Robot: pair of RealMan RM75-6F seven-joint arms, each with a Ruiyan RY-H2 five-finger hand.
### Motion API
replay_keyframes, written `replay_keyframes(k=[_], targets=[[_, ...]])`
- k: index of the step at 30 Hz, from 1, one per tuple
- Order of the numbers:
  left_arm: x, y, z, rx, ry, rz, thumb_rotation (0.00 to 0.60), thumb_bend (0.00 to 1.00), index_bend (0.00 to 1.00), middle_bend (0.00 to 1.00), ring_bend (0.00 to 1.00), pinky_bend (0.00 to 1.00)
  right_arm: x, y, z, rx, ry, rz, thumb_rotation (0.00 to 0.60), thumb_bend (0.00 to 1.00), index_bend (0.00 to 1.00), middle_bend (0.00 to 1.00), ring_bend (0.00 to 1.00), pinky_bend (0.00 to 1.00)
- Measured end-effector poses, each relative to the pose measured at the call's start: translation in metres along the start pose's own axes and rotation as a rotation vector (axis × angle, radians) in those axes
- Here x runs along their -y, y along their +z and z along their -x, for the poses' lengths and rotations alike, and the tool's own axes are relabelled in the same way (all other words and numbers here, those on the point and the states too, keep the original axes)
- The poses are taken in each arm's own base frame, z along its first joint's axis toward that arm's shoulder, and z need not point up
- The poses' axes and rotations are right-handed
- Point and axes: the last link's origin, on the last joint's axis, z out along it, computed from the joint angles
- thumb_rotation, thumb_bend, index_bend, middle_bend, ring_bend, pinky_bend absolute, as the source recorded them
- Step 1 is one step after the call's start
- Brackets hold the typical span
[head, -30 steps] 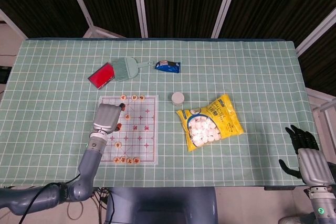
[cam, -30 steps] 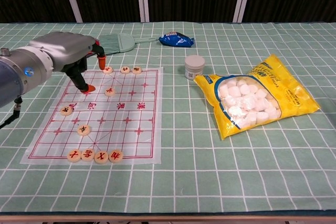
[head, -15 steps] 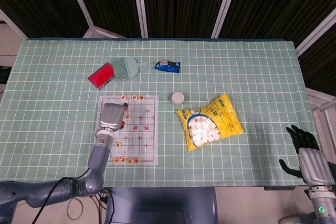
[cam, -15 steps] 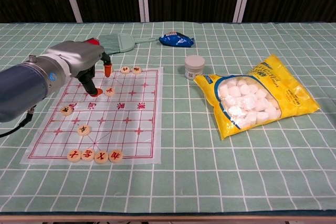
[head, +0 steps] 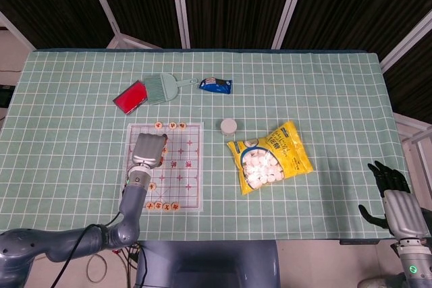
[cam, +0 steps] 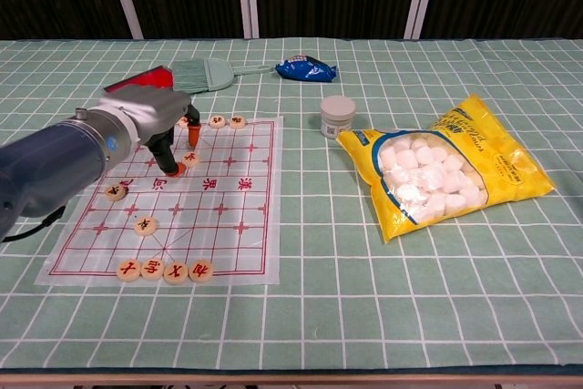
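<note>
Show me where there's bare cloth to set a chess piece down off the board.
Bare cloth lies between the paper chess board and the yellow marshmallow bag, and along the near edge. Crowded: behind the board, around the green brush and left hand.

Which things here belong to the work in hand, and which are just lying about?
In hand: left hand, chess pieces, board.
Lying about: marshmallow bag, white jar, brush, red dustpan, blue packet, idle right hand.

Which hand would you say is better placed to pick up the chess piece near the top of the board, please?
Left. The left hand hangs over the chess board, fingertips at the chess piece. The right hand sits beyond the table's right edge.
</note>
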Motion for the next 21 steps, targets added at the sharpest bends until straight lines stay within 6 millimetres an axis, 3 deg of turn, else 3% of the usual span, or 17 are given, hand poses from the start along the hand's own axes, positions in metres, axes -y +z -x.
replay_keyframes(k=[21], targets=[[-0.0029, 0.0048, 0.0050, 0.003, -0.007, -0.005, 0.600, 0.31, 0.42, 1.00, 0.94, 1.00, 0.0005, -0.0007, -0.0001, 0.003, 0.012, 0.002, 0.600, 0.34, 0.00, 0.00, 0.00, 0.00]])
